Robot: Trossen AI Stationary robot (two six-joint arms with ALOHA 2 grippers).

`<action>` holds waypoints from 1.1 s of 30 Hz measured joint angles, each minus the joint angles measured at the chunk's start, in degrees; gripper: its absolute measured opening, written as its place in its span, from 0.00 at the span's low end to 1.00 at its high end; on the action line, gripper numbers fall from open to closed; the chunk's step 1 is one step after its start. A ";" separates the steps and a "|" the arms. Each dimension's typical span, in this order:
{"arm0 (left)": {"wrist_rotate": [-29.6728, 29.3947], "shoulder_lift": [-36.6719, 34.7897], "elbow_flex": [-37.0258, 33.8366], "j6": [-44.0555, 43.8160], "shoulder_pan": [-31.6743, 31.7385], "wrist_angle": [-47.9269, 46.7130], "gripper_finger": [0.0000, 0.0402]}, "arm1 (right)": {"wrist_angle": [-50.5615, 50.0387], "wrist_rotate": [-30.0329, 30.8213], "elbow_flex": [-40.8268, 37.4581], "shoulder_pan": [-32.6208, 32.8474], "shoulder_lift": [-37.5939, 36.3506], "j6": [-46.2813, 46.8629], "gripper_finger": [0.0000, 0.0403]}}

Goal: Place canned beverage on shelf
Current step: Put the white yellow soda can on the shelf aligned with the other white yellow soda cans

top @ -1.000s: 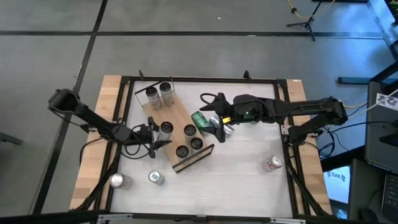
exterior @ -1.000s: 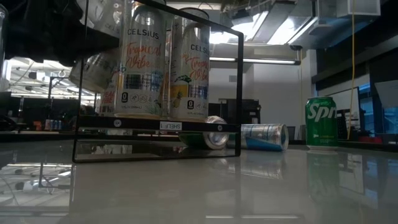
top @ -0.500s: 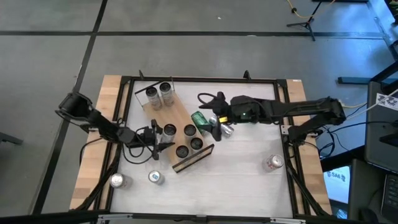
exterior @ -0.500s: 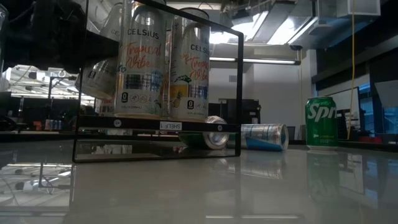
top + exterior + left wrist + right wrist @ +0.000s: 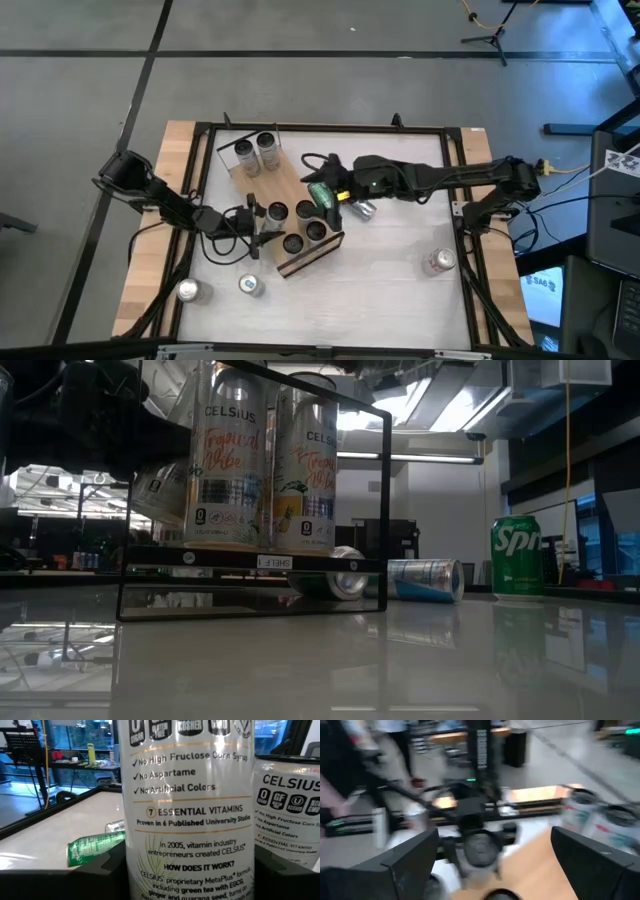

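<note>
the shelf lies slantwise on the white table, running from about 11 o'clock down toward 5 o'clock of the table's middle. two pale cans stand upright at its 11 o'clock end, and more cans stand in the other half, their dark tops showing from above.

the left gripper sits at the shelf's 9 o'clock edge, its arm coming in from the table's 9 o'clock side. it is clamped around a celsius can, which stands upright and fills the left wrist view with its printed back; a second celsius can stands just beside it. in the low view the celsius cans stand on the shelf board above its dark frame.

the right gripper reaches from the 3 o'clock side over the shelf's 3 o'clock edge, with its jaws spread wide; in the right wrist view its two dark fingers stand far apart with nothing between them. a green can lies on its side right under that gripper, and a silvery can lies just beside it toward 4 o'clock.

three more cans stand on the table off the shelf: two near 7 o'clock, one near 4 o'clock. in the low view a green sprite can stands upright, well apart from the shelf.
</note>
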 joint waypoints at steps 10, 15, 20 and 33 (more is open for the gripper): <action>0.08 -0.02 0.00 -0.20 0.00 -0.23 0.59 | -14.95 -11.55 15.70 -3.43 9.61 -3.54 0.95; 0.08 -0.02 0.00 -0.19 0.00 -0.28 0.59 | -23.14 -13.43 23.70 -3.43 15.40 -9.47 0.95; 0.24 -0.02 -0.02 -0.20 0.00 -0.31 0.59 | -25.19 -14.00 27.57 -3.38 19.00 -12.06 0.95; 0.73 -0.04 -0.02 -0.41 -0.02 -0.33 0.59 | -23.62 -14.04 29.15 -3.42 22.67 -12.13 0.95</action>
